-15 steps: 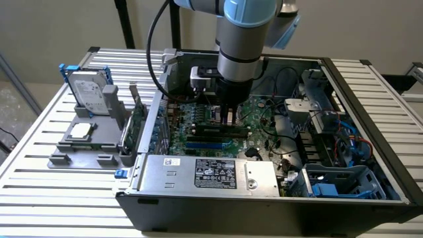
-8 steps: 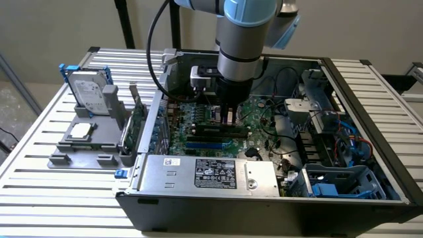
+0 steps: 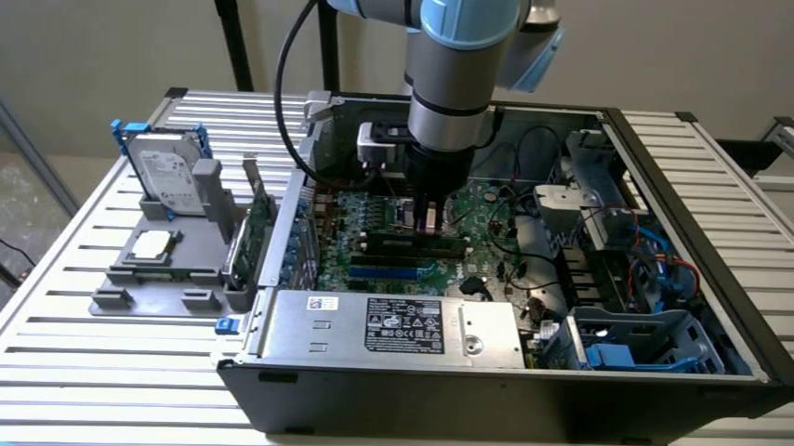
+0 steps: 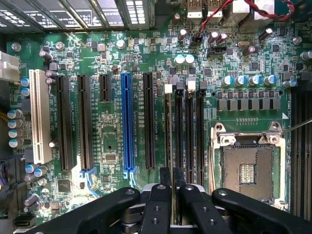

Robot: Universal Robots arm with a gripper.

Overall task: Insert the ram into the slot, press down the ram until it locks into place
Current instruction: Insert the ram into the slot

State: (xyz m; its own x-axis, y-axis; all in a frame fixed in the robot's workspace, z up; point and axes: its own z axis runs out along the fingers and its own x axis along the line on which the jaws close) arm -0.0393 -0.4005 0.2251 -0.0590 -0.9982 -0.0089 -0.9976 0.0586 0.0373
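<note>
In the wrist view the ram (image 4: 169, 131) shows edge-on as a thin green line. It stands along the outermost black slot (image 4: 168, 97) of several parallel memory sockets, beside the empty ones (image 4: 190, 131). My gripper (image 4: 172, 181) has its two black fingers (image 4: 165, 178) drawn close on either side of the stick's near part. Whether the ram is fully seated, I cannot tell. In the exterior view the gripper (image 3: 430, 219) reaches straight down into the open computer case onto the motherboard's memory sockets (image 3: 410, 244).
A blue socket (image 4: 126, 122) and black expansion sockets (image 4: 148, 122) lie beside the memory sockets; the silver processor socket (image 4: 247, 170) is on the other side. The case walls, power supply (image 3: 397, 325) and cables (image 3: 645, 251) hem the arm in. A hard drive (image 3: 167, 177) stands outside.
</note>
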